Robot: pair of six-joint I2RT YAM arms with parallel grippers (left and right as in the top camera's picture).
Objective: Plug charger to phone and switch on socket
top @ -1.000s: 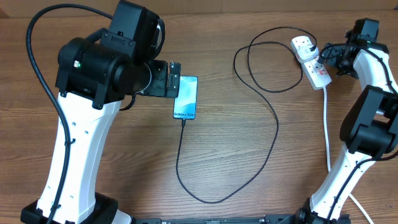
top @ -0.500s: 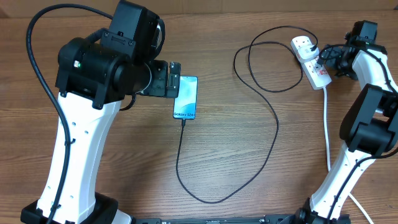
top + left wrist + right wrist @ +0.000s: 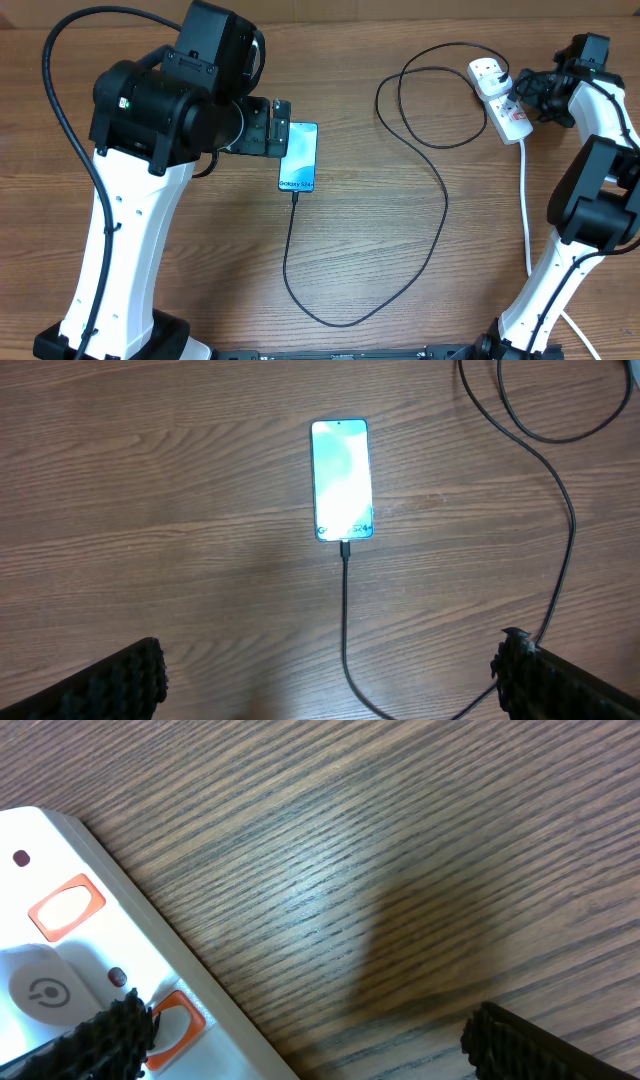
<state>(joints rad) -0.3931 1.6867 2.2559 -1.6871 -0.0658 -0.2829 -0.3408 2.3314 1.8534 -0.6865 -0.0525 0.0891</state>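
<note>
The phone [image 3: 342, 480] lies screen-up left of the counter's centre, toward the far edge, with the charger [image 3: 345, 600] tip seated in its near end. The left gripper [image 3: 330, 665] is spread wide high above it. At the far right corner the right gripper [image 3: 305, 1020] hangs wide open over the socket [image 3: 70, 970], one finger [image 3: 105, 1040] by a red-marked switch [image 3: 175, 1018].
</note>
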